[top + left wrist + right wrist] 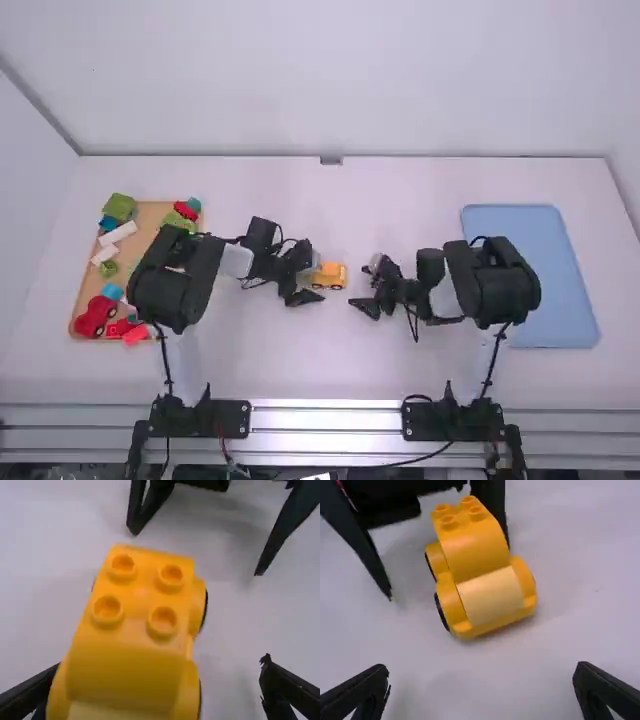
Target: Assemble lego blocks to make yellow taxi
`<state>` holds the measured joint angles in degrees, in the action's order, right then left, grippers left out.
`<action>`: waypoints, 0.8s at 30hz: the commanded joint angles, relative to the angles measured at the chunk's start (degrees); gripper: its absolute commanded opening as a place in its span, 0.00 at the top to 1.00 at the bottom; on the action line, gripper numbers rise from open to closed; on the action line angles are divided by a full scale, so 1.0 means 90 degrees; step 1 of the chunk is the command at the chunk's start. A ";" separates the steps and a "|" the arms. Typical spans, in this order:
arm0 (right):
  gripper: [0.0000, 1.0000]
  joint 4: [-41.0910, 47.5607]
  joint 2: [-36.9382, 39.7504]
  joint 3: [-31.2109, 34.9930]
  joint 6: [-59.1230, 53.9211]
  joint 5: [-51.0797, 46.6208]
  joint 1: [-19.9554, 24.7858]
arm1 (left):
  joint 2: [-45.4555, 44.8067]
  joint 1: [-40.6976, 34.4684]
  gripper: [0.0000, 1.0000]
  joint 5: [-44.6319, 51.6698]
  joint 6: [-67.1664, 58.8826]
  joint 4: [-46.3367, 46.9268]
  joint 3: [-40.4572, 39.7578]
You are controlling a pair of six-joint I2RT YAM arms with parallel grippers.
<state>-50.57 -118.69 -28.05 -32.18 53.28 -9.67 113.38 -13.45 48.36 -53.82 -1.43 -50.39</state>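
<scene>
A yellow block car [330, 276], wheels down on the table, stands between the two arms. In the left wrist view, the car [137, 625] has four studs on its raised part and lies closer to one finger; whether it touches is unclear. The right wrist view shows the car [475, 555] with a paler yellow sloped end. My left gripper [312, 278] is around the car's left end, and in its wrist view the left gripper [160, 665] is open. To the car's right is my right gripper [367, 287]; its own view has the right gripper [482, 670] open, holding nothing.
At the far left, a tan tray [88, 300] holds several green, red, white and blue blocks, partly behind the left arm. A blue tray [560, 290] lies at the right, partly behind the right arm. White table [330, 370] surrounds the car.
</scene>
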 commanded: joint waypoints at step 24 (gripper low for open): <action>0.38 0.3988 -0.0746 -0.3296 -0.2956 0.0750 -0.1314 | -0.4320 0.0590 0.01 -0.4099 0.4347 0.0005 0.1248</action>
<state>-15.55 -124.62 -55.59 -55.59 57.89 -20.71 76.14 -7.84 20.40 -27.27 -0.43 -40.14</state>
